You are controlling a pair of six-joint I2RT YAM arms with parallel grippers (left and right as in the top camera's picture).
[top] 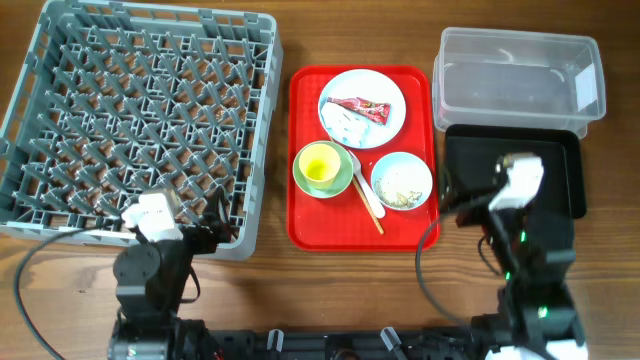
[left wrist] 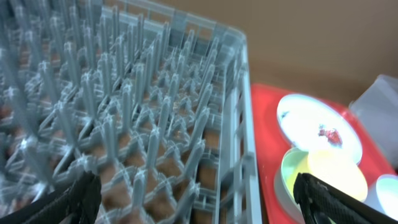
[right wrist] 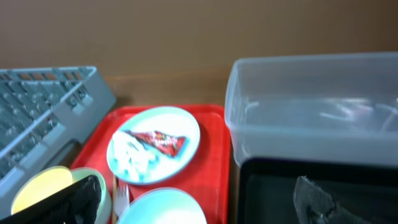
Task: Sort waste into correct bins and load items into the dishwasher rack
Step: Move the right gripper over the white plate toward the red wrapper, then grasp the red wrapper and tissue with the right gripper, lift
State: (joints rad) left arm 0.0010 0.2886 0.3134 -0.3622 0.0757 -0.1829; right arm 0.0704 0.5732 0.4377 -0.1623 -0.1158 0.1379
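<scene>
Left gripper [left wrist: 205, 202] and right gripper [right wrist: 199, 202] are hovering spread, empty, flanking the red tray [top: 305, 225]; likely reaching next for the foil wrapper [top: 362, 107].

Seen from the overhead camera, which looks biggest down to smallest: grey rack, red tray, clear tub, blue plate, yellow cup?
Largest to smallest:
grey rack
red tray
clear tub
blue plate
yellow cup
No two look close in size.

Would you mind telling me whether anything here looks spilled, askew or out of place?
Nothing stands out. The red wrapper and tissue lie on the plate, the crumbs sit inside the blue bowl, and nothing has spilled onto the red tray.
</scene>
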